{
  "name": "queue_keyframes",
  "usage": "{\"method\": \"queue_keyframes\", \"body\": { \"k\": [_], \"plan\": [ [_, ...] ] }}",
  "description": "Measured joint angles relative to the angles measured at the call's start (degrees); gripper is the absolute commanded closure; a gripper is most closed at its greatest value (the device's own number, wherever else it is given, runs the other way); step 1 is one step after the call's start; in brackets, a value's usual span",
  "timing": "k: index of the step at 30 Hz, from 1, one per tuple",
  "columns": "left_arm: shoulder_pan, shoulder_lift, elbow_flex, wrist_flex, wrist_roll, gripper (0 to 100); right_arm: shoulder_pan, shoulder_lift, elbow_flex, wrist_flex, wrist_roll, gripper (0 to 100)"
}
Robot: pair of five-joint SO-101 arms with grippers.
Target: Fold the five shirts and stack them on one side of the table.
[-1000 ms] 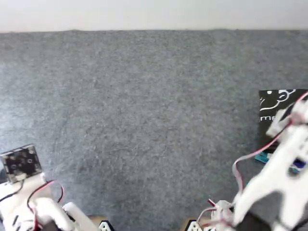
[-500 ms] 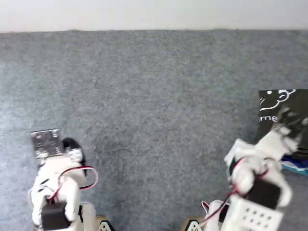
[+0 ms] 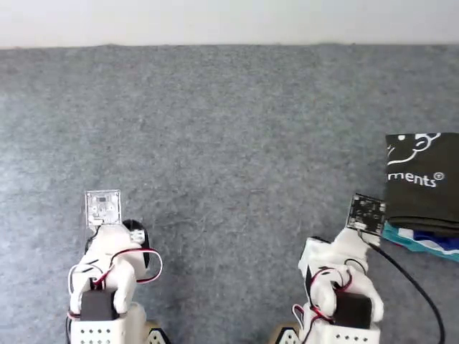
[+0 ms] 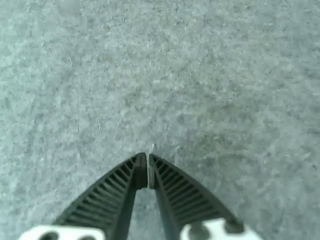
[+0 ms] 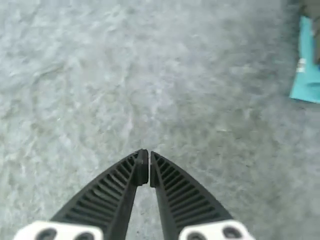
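moving back to rest with jaws pressed together and empty, the left arm (image 3: 107, 269) and right arm (image 3: 338, 276) seem done: folded shirts (image 3: 422, 185) sit stacked at the table (image 3: 229, 129) edge beside the right arm, perhaps all five, so no other move seems needed.

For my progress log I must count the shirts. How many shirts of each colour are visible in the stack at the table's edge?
Black folded shirt with white print: 1
Turquoise shirt under it: 1
Total visible: 2; others may be hidden between them.
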Motion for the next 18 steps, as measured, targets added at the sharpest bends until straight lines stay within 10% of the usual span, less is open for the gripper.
{"method": "queue_keyframes", "body": {
  "k": [18],
  "plan": [
    [-0.09, 0.00, 2.29, -0.09, 0.00, 98, -2.90, -0.53, 9.05, -1.05, 0.00, 99.0]
  ]
}}
